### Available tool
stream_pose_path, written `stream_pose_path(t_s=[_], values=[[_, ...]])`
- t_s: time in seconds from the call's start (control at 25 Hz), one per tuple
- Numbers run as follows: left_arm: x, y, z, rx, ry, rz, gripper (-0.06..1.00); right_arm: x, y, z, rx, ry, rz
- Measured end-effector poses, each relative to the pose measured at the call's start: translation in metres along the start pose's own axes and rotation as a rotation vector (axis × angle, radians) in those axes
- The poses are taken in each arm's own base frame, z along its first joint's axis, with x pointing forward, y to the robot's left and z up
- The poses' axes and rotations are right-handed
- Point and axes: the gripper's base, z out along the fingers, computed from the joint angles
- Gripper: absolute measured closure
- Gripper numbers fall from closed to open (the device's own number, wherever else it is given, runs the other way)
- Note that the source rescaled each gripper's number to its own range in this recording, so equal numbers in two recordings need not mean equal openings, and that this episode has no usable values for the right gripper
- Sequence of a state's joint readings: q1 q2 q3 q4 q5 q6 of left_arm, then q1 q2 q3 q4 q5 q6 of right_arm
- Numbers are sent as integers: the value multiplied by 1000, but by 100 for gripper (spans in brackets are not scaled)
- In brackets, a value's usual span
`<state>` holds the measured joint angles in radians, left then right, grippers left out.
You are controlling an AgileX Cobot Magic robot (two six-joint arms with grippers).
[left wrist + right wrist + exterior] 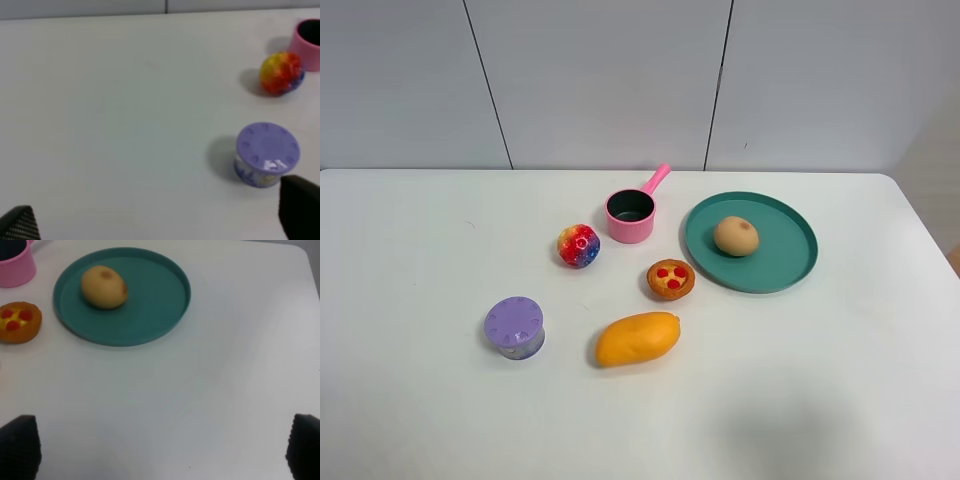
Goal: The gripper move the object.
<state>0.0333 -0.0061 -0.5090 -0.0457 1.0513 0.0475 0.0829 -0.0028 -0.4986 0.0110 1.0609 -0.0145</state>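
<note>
While the right gripper's (pixel 162 447) fingers stand wide apart, the rounded tan potato-like object (pixel 736 236) could roll off the green plate (pixel 790 262) if nudged.

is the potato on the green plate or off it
On it: the potato rests inside the green plate, toward its back-left part, within the rim in both the high and right wrist views.

Bright, even light; soft wrist-view blur

White table (pixel 420 400) w/ rounded corner; grey panelled wall (pixel 600 80) behind, dark vertical seams.
</note>
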Motion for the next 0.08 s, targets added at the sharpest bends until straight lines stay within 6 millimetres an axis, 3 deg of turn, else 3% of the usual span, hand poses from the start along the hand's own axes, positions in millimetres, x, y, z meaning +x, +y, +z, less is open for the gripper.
stream_pose_path(t_s=[0.08], values=[[0, 0, 0, 10, 0, 5, -6, 0, 0, 0, 0, 0, 0]])
